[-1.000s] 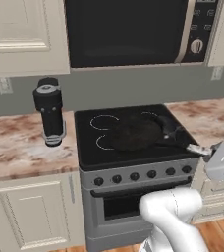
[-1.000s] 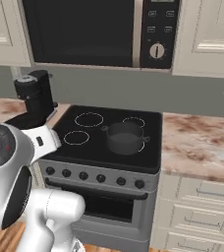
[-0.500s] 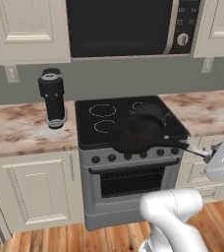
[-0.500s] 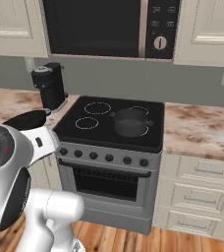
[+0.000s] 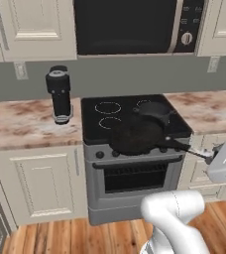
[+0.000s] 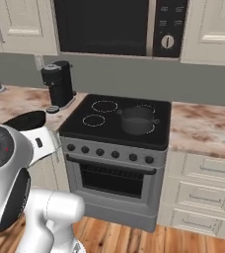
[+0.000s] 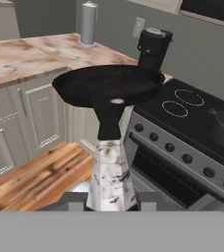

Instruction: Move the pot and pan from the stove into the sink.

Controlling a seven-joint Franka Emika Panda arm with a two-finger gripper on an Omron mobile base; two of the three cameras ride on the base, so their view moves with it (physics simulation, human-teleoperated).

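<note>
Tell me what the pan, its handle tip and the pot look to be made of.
Pan: matte black, probably coated metal or cast iron; no shine on the bowl. Handle tip, clamped in the pincer: pale and speckled, like stone or birch-patterned plastic; cannot say which. Pot: dull dark grey, likely brushed or anodised metal, with a faint sheen on its wall.

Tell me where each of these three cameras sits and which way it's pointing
Left base view: behind the arm on its left, facing the stove; white arm at lower right, pan held out.
Right base view: behind on the right, facing the same stove and the pot; arm at lower left.
Hand view: on the hand, looking along the pan's handle; gripper at the bottom.
All three share the stove and coffee machine.
</note>
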